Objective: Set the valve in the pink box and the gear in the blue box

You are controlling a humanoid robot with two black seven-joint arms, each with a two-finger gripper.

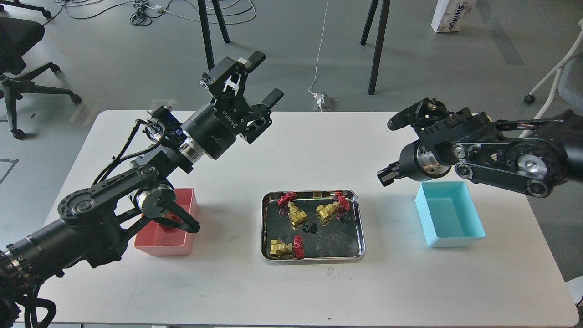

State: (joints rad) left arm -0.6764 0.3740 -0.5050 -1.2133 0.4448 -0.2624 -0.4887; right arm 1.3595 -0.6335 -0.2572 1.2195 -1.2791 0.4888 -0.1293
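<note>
White table [291, 150]; left arm [104, 214] hides much of pink box [157, 241].

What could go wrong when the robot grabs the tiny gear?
The gear lies close between two valves in the tray, so a finger might bump a valve or pinch the wrong part. The gear is small and black on dark metal, so a grip could easily miss it.

grey floor [432, 68], office chair [20, 50], cables [150, 9].
</note>
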